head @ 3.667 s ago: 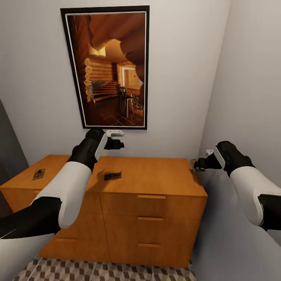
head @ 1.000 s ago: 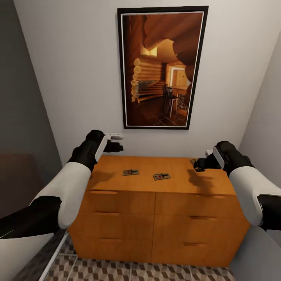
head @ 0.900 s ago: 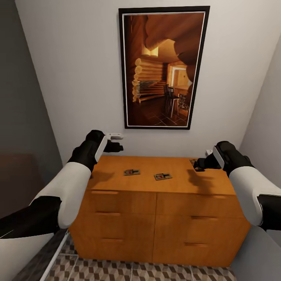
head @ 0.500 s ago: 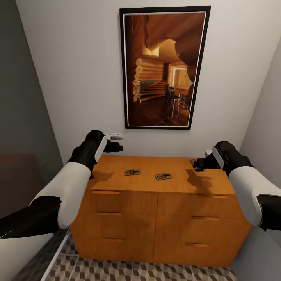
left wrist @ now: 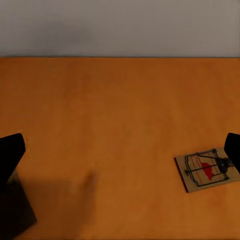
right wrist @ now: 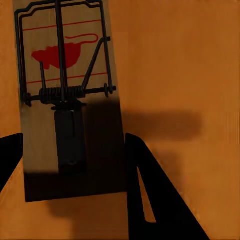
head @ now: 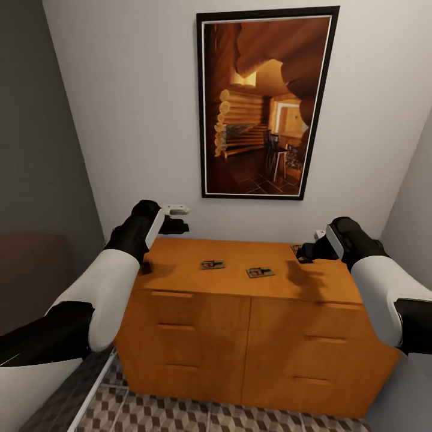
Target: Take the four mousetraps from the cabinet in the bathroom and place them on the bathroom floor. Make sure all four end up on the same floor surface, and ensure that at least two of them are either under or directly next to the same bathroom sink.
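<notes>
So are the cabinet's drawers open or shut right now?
Shut. In the head view every drawer front on the cabinet sits flush with its neighbours, bar handles in line, no gap or pulled-out box showing.

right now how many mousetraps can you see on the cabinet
3: two lie mid-top of the cabinet, one left of the other; a third sits at the left end, partly behind the left arm. A fourth is held in the right gripper.
</notes>
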